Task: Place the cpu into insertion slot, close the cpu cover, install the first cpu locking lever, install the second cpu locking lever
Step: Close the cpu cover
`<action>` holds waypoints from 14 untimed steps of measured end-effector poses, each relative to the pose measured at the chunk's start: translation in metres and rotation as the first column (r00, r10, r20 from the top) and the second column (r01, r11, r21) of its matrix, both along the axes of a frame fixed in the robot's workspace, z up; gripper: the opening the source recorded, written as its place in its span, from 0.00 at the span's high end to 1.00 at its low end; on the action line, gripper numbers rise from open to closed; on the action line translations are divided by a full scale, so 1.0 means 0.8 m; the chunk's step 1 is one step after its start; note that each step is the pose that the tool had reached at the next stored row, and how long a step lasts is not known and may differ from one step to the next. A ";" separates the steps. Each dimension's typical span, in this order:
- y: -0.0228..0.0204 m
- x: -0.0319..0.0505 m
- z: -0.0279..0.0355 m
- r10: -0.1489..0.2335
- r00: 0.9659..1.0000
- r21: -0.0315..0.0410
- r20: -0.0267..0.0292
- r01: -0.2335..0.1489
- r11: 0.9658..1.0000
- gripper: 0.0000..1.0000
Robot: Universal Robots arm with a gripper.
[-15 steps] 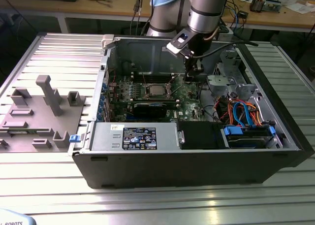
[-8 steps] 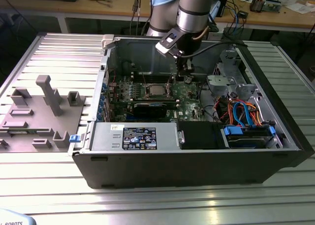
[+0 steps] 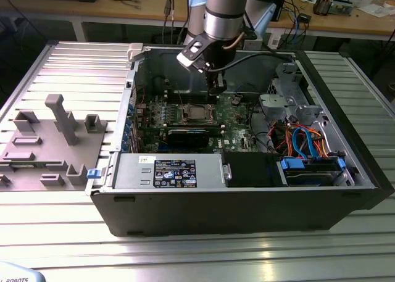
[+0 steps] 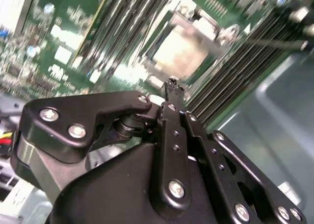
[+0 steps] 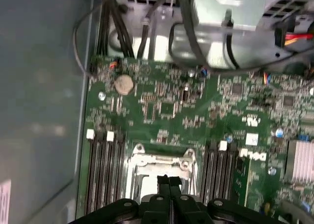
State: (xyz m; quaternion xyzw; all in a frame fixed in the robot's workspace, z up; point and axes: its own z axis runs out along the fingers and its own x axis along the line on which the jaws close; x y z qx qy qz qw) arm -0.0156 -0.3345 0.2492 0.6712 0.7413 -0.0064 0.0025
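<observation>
The cpu (image 3: 197,114) lies flat in its socket on the green motherboard (image 3: 237,109), its silver-grey top showing in the second wrist view (image 4: 180,53) too. The silvery cpu cover (image 4: 198,19) frames it and seems to lie down over it; its frame (image 5: 159,160) also shows in the first wrist view. A thin lever rod (image 4: 274,41) runs out from one socket corner. My gripper (image 3: 217,91) hangs just above the board, slightly to the exterior view's right of the socket. Its black fingers (image 4: 171,89) are shut together with nothing between them.
The open computer case (image 3: 345,199) lies on a ribbed metal table. Memory slots (image 5: 105,170) flank the socket. Black cables (image 5: 191,42) and a drive cage (image 3: 281,100) sit past the board, and a power supply (image 3: 173,171) stands at the front. A grey fixture (image 3: 55,134) stands outside.
</observation>
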 end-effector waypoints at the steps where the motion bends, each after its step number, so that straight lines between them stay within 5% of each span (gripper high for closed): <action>1: 0.0005 -0.011 -0.0044 0.000 1.000 0.000 0.000 0.000 1.000 0.89; 8: 0.0013 -0.043 -0.0253 0.000 1.000 0.000 0.000 0.000 1.000 0.89; 14: 0.0013 -0.044 -0.0488 0.000 1.000 0.000 0.000 0.000 1.000 0.89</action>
